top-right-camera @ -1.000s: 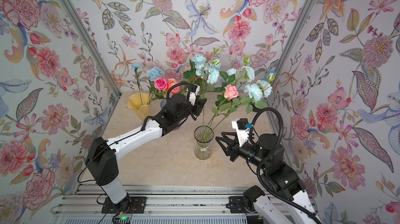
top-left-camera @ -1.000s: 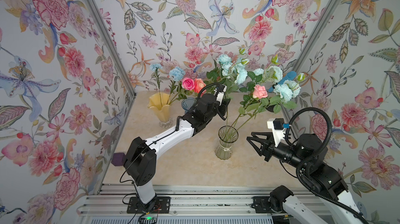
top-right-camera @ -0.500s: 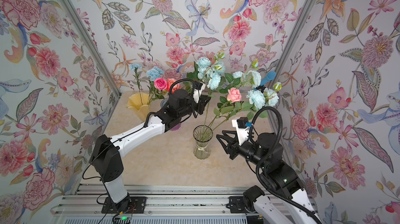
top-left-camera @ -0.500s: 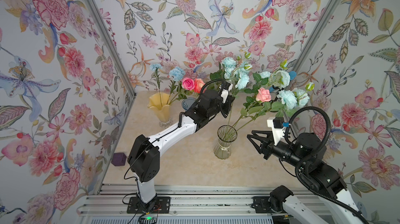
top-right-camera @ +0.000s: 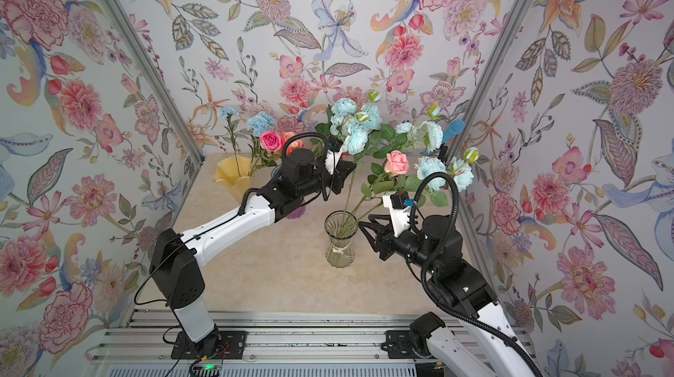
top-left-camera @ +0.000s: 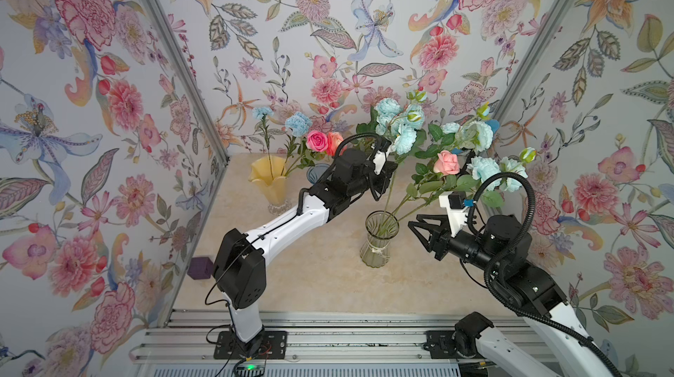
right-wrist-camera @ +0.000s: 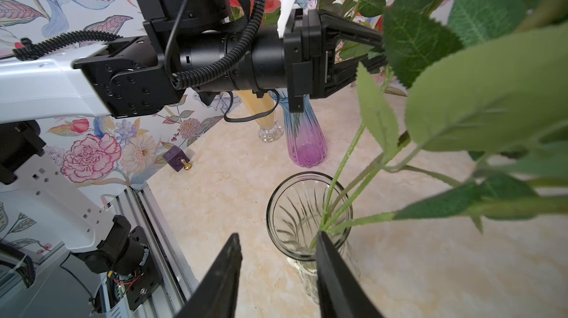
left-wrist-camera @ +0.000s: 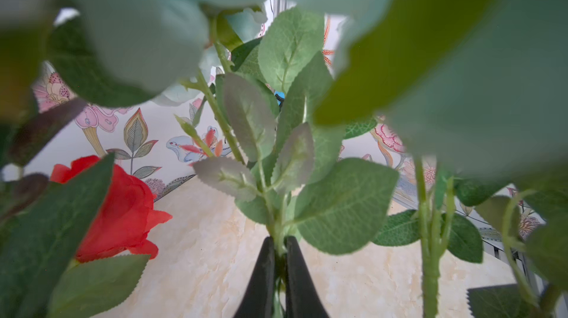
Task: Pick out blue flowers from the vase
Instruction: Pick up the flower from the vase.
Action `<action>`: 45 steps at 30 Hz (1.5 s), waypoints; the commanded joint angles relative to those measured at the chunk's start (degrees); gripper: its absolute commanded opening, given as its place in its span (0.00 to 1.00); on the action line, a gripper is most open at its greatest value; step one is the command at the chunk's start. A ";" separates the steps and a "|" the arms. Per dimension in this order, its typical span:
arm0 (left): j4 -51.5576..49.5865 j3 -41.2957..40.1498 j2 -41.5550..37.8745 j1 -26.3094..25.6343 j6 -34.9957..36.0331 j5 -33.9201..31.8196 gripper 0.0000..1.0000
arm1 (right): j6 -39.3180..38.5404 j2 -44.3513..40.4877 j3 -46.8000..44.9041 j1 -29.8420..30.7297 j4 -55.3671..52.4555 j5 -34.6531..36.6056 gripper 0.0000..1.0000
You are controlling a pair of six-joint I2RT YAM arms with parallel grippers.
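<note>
A clear glass vase [top-left-camera: 378,244] [top-right-camera: 341,244] [right-wrist-camera: 307,208] stands mid-table with leafy sprays leaning out of it. The blue flowers, pale aqua ruffled blooms [top-left-camera: 403,125] [top-right-camera: 355,123], top those sprays, with more aqua blooms [top-left-camera: 487,171] low at the right beside a pink rose [top-left-camera: 448,162]. My left gripper [top-left-camera: 387,179] [top-right-camera: 345,174] [left-wrist-camera: 279,244] is shut on one green stem [left-wrist-camera: 274,224] of an aqua spray, above the vase. My right gripper [top-left-camera: 419,227] [top-right-camera: 368,227] [right-wrist-camera: 278,236] stands open beside the vase rim, holding nothing.
At the back left a yellow vase [top-left-camera: 270,182] holds sky-blue carnations [top-left-camera: 299,123] and a pink rose [top-left-camera: 315,140]. A blue-purple vase [right-wrist-camera: 304,135] stands behind the left arm. A small purple cube [top-left-camera: 200,268] sits by the left wall. A red rose [left-wrist-camera: 123,208] hangs near the left gripper.
My left gripper has reached a little further right into the bouquet and closed on a stem. The sprays have swayed to the right. The right arm has barely moved.
</note>
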 commanded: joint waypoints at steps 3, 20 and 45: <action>4.57 -3.76 -6.74 -0.06 2.40 2.54 0.09 | 0.96 0.63 -0.66 0.55 3.39 -0.44 0.42; 13.55 -8.32 -12.08 -0.42 2.69 6.85 0.07 | 1.74 3.56 -0.75 1.49 7.75 -0.12 0.42; 22.67 -17.23 -17.48 0.07 0.22 6.52 0.07 | 5.89 21.06 5.99 2.59 29.87 -1.71 0.26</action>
